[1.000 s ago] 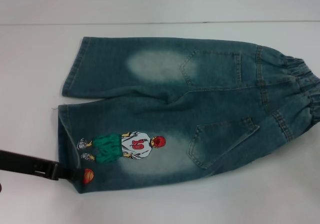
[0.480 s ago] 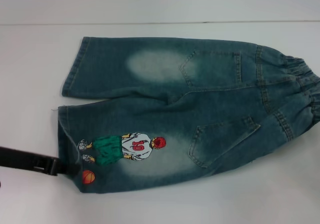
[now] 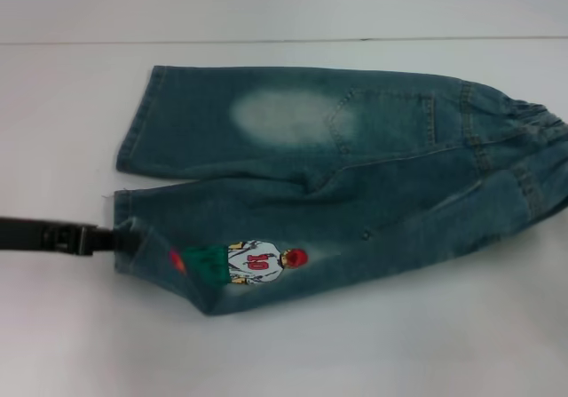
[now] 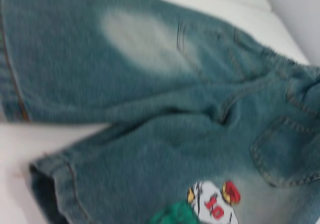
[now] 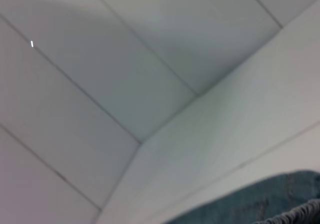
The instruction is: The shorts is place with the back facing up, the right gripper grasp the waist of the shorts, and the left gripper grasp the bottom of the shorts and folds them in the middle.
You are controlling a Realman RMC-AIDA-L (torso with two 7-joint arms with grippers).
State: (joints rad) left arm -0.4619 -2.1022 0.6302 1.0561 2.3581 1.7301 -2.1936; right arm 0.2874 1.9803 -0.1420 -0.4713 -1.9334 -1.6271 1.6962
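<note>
The blue-green denim shorts (image 3: 373,175) lie back up across the white table, leg hems to the left and elastic waist at the right edge. My left gripper (image 3: 114,237) comes in from the left and is shut on the hem of the near leg. That leg's near edge is lifted and rolled toward the far side. The basketball player print numbered 10 (image 3: 259,264) sits on the raised fold. The left wrist view shows the shorts (image 4: 150,108) close up with the print (image 4: 215,204). The right wrist view shows only a strip of the waist (image 5: 270,209). The right gripper is out of view.
The white table (image 3: 355,353) lies bare in front of the shorts and to their left. A pale wall (image 3: 284,2) rises behind the table's far edge. The far leg with its faded patch (image 3: 284,117) lies flat.
The left gripper has risen and moved toward the far side with the near leg's hem. The near edge of the shorts has lifted and rolled over.
</note>
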